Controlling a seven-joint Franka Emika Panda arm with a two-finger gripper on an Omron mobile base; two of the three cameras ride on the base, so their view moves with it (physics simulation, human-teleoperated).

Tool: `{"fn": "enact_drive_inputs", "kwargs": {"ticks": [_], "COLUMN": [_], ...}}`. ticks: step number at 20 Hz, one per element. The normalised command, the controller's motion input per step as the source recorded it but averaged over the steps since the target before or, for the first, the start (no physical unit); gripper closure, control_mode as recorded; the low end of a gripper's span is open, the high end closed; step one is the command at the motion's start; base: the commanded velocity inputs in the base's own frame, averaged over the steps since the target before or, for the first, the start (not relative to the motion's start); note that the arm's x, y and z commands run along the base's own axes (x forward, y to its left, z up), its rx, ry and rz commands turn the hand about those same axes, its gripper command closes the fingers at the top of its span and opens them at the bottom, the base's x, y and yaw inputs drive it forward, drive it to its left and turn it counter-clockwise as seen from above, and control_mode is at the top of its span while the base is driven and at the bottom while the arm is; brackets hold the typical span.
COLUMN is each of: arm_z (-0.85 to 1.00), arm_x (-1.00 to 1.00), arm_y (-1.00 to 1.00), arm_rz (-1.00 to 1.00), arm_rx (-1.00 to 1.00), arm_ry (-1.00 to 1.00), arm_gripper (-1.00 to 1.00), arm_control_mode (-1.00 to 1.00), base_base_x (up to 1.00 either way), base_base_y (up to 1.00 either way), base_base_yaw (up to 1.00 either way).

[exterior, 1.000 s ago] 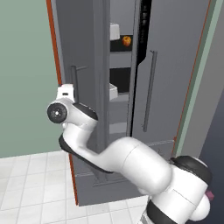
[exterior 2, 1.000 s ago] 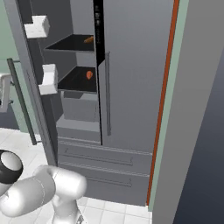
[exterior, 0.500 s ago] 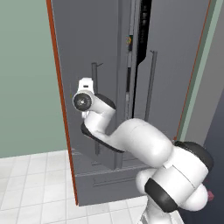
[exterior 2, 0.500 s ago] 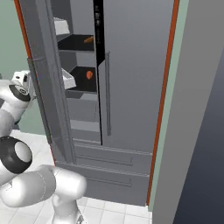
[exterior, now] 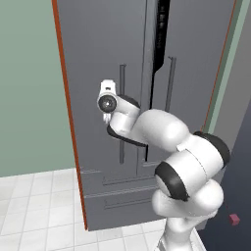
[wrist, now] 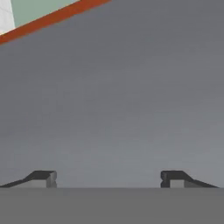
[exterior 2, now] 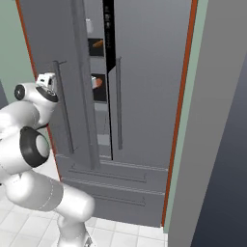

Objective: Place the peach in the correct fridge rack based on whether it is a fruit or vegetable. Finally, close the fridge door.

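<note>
Fingers (wrist: 108,178) spread wide, empty, facing fridge door (exterior: 105,59); door nearly shut, narrow gap showing peach (exterior 2: 98,82).

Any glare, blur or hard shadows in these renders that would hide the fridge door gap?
Left base view: flat even light, no glare; the gap beside the fridge door reads as a dark slit. Right base view: soft, slightly blurred; the peach shows through the gap as an orange smudge. Hand view: smooth grey door surface with a faint gradient, gripper jaws crisp, apart.
</note>
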Motion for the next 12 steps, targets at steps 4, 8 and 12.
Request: {"fn": "enact_drive_inputs", "kwargs": {"ticks": [4,8,12], "arm_z": [0.0,0.0,0.0], "arm_x": [0.5,0.47,0.66], "arm_y": [-0.3,-0.18,-0.23], "arm_rz": [-0.01,-0.03,-0.03], "arm_rx": [0.0,0.0,0.0], "arm_ry": [-0.02,0.0,0.0], "arm_gripper": [-1.0,-1.0,-1.0], "arm_control_mode": [-1.0,-1.0,-1.0], "base_base_x": [0.0,0.0,0.0], "base_base_y": [0.0,0.0,0.0], "base_base_yaw": [0.0,0.0,0.0]}}
